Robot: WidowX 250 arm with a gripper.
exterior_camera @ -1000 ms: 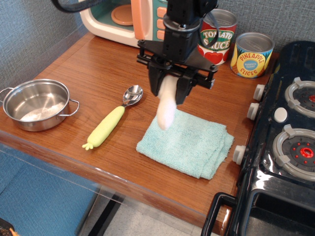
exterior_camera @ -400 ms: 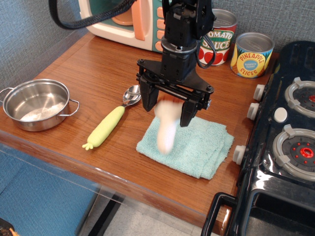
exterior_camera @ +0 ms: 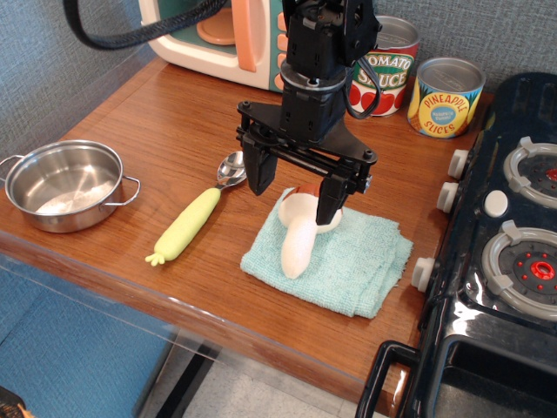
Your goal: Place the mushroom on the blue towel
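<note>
And there it is: the mushroom [exterior_camera: 298, 235] lies on the blue towel [exterior_camera: 339, 259], its creamy stem stretched toward the near-left edge of the cloth and a sliver of its brown-orange cap peeking out at the far end, partly hidden behind the fingers. The gripper [exterior_camera: 294, 192] hangs just above it, jaws spread wide, one black finger to each side of the cap end, gripping nothing; from this angle I cannot tell whether either finger touches the toy. The towel sits on the wooden surface [exterior_camera: 165, 131], close to the black toy stove [exterior_camera: 513, 252] on the right. Off to the left of the towel, a spoon with a yellow-green corn handle [exterior_camera: 198, 219] lies at a slant, its steel bowl pointing toward the back. Further left, near the edge, a steel pot [exterior_camera: 65, 185] stands apart from everything. At the back, a tomato sauce can [exterior_camera: 387, 70] and a pineapple slices can [exterior_camera: 445, 97] stand side by side, with a toy microwave [exterior_camera: 218, 30] beyond the arm.
</note>
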